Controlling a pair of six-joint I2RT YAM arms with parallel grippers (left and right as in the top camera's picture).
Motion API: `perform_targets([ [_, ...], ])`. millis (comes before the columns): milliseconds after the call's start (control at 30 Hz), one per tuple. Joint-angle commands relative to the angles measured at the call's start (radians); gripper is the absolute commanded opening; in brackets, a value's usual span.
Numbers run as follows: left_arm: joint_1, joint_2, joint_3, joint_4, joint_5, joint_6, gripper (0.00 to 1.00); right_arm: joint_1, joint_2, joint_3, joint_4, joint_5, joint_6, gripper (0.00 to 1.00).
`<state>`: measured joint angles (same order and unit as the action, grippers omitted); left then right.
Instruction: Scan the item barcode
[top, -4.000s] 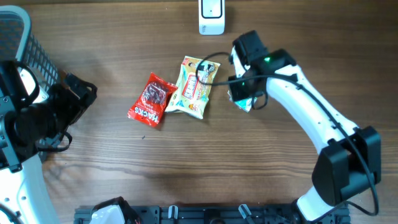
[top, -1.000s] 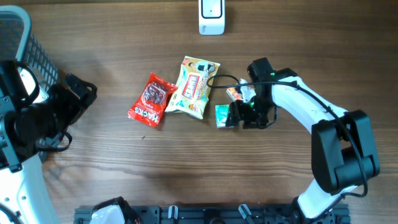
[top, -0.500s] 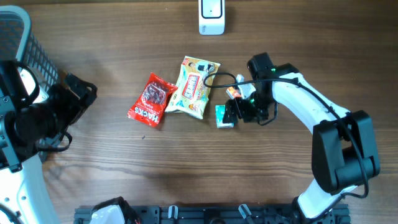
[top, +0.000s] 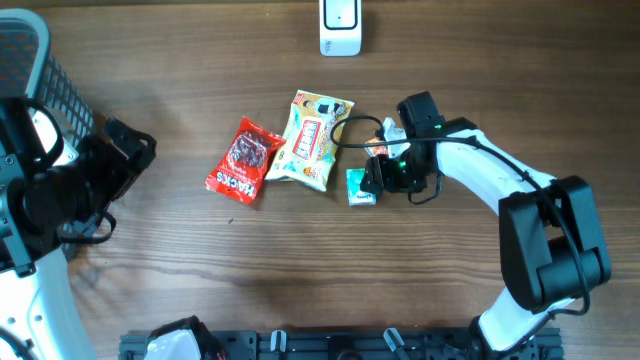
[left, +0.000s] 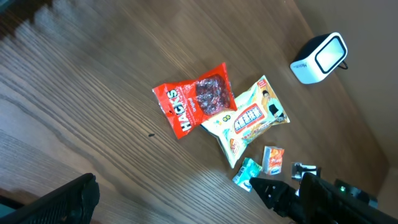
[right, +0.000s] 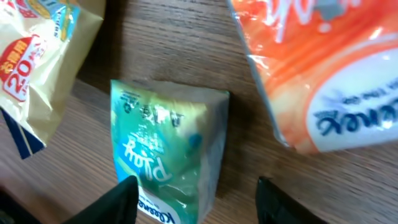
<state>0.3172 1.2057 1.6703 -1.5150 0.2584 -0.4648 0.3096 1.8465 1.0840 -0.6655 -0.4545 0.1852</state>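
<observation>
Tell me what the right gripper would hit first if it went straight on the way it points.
The green packet: it lies right ahead of the right gripper, its near end between the open fingers. Height is hard to judge, so the gripper might straddle it rather than bump it.

Yellow bag (top: 313, 140) and orange packet (top: 377, 150) crowd the green packet (top: 359, 187); open table (top: 380, 270) on its near side.

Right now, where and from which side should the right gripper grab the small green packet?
Across its width at the end nearest the right gripper, coming from above: the green packet lies flat, and there both long sides stand clear of the yellow snack bag and the orange packet.
</observation>
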Motion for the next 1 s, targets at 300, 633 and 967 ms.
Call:
perform_targets([
  [300, 0.006, 0.001, 0.003, 0.003, -0.006, 0.016, 1.0, -0.002, 0.015, -0.076, 0.085, -0.046, 0.108, 0.04],
  [633, 0.006, 0.001, 0.003, 0.003, -0.006, 0.016, 1.0, -0.169, 0.015, -0.051, 0.138, -0.703, -0.011, 0.04],
  [967, 0.006, 0.001, 0.003, 0.003, -0.006, 0.016, 1.0, -0.216, 0.015, -0.051, 0.741, -1.169, 0.487, 0.04],
])
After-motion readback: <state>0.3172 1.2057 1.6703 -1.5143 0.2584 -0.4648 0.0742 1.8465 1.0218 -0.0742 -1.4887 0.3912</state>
